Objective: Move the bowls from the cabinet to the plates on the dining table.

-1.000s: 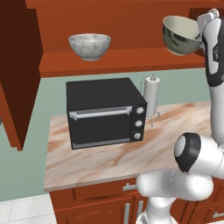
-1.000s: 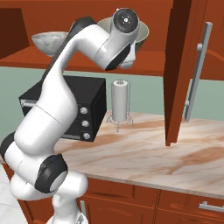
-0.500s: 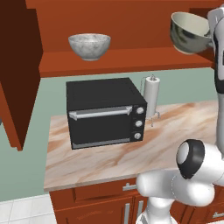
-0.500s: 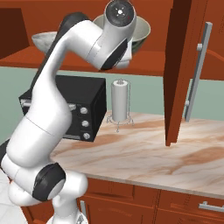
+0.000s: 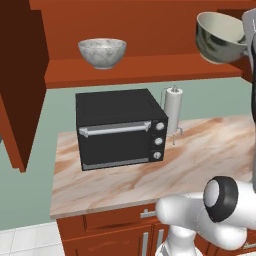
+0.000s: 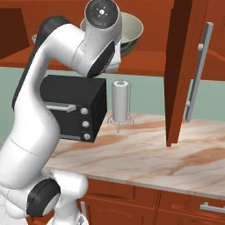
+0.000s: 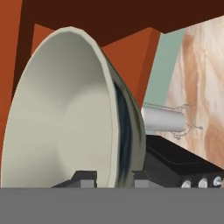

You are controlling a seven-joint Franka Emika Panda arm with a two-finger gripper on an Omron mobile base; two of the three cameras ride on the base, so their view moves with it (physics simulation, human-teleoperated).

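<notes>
My gripper (image 7: 114, 179) is shut on the rim of the shiny dark glazed bowl (image 5: 219, 37) with the cream inside (image 7: 61, 113). The bowl hangs tilted on its side in front of the right end of the cabinet shelf (image 5: 145, 67), clear of the board. In the right base view the bowl (image 6: 132, 28) peeks out behind my hand. The speckled marble-like bowl (image 5: 102, 52) stands upright on the left part of the same shelf. The plates and the dining table are out of view.
Below the shelf, a short marble counter (image 5: 200, 160) bears a black oven (image 5: 120, 127) and a paper towel roll (image 5: 174, 111). An open cabinet door (image 5: 20, 85) hangs at the left, another door (image 6: 182, 70) with a grey bar handle (image 6: 200, 70) at the right.
The held glazed bowl has shifted slightly to the right and away from the shelf, tilting more onto its side. The marble-like bowl has not moved.
</notes>
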